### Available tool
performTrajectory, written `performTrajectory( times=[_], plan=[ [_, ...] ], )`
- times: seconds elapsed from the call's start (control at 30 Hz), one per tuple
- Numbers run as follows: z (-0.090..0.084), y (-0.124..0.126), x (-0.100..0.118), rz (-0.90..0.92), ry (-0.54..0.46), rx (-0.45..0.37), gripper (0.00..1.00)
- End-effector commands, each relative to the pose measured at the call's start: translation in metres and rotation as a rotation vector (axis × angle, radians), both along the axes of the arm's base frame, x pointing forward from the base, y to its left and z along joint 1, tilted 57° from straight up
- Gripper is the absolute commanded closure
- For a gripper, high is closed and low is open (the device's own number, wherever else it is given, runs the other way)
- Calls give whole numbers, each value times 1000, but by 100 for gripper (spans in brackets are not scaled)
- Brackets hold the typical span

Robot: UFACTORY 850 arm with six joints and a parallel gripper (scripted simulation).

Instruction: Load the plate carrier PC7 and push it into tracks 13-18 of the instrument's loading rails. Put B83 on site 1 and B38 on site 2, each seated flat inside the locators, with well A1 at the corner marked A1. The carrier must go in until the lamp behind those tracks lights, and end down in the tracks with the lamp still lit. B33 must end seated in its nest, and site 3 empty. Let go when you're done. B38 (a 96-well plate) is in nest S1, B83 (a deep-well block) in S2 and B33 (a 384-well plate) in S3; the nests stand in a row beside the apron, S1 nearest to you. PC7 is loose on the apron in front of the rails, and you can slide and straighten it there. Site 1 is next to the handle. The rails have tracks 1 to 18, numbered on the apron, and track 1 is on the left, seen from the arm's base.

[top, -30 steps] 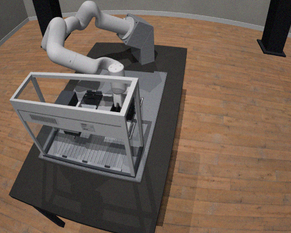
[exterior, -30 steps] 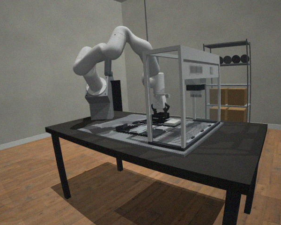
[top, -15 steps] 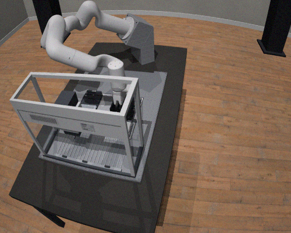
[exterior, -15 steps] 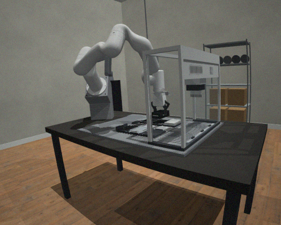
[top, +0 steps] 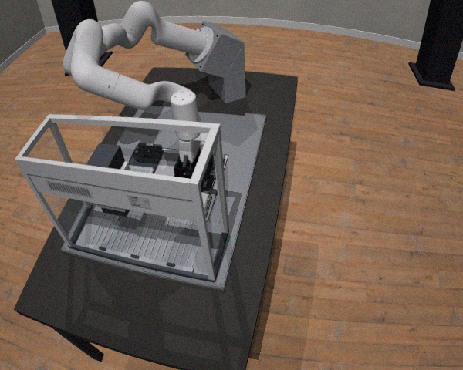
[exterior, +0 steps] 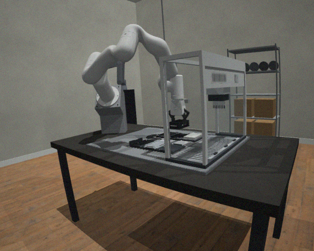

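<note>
A dark, squat, rectangular block [exterior: 178, 124] is held in the black two-finger gripper [exterior: 178, 118], whose fingers are spread almost to full width across it. The block is judged to be deep-well block B83. It is carried in the air, well apart from the dark grey worktop [exterior: 259, 172], above the row of nests towards the long edge farthest from the exterior camera.

The long black plate carrier PC7 [exterior: 136, 141] is seen lying on the pale apron nearer the opposite long edge, towards the end of the worktop where the arm's base is mounted. A pale slab is seen on it, but which site it is on cannot be told. A flat white plate [exterior: 192, 136] is seen low beside the held block, apparently in a nest.

Risks from here:
- The grip is at nearly full spread, so little margin is left. The block may be twisted or dropped if it is swung quickly.
- The white frame post [exterior: 164, 107] of the instrument stands close to the path towards the carrier. The block or wrist may be knocked against it.
- The loose carrier may be pushed askew if the block is set down off-centre, and the block may be left riding on a locator.
- The A1 corner cannot be read. A reversed placement would go unnoticed.
- The neighbouring white plate may be clipped if the block is lowered early.
</note>
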State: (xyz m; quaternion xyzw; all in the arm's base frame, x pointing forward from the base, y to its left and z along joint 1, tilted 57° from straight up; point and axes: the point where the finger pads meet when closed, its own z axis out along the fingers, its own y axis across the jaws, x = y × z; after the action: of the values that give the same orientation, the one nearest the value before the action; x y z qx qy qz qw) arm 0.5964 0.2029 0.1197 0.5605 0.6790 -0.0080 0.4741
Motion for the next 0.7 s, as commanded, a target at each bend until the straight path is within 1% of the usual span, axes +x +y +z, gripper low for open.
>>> performTrajectory(
  times=[0.0, 0.67],
  plan=[
    [5, 5, -5, 1, -1, 1, 100],
    [20, 20, -22, 1, -1, 1, 100]
  ],
)
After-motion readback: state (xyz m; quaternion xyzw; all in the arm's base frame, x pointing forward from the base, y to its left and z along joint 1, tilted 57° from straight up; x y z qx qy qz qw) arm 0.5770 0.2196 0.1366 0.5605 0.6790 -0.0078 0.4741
